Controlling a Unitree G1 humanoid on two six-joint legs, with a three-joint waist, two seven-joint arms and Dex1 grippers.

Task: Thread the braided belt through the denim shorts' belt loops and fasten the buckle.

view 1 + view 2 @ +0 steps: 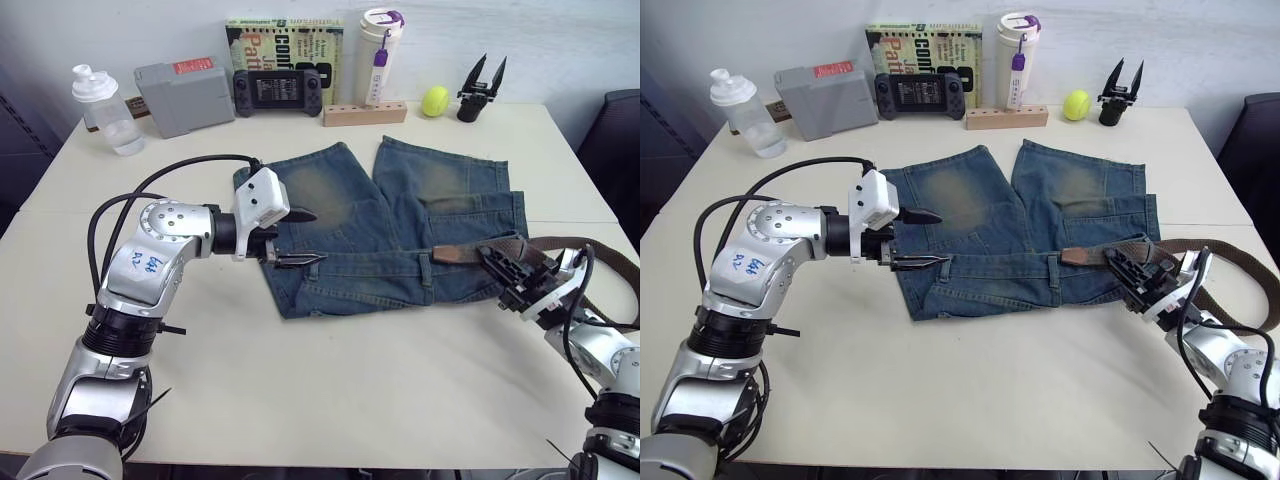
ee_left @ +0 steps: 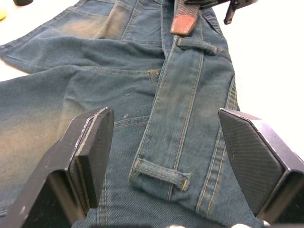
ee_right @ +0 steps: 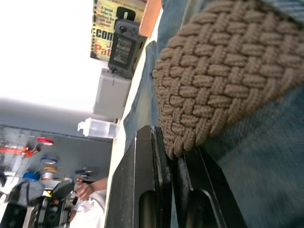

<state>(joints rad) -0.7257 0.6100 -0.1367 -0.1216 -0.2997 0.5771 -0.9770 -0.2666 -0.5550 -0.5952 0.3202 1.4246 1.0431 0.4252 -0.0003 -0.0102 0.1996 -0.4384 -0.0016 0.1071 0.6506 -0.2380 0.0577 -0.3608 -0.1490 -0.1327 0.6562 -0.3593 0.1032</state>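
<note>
Feeding the braided belt along the waistband is my current step: my right tool is clenched on the belt at the right end of the denim shorts, its tan tip lying on the waistband. My left tool hangs released over the left end, above a belt loop. Next, I judge, the tip must slide leftward under the loops. The worktop in front is free; the belt's tail curves near the right edge.
</note>
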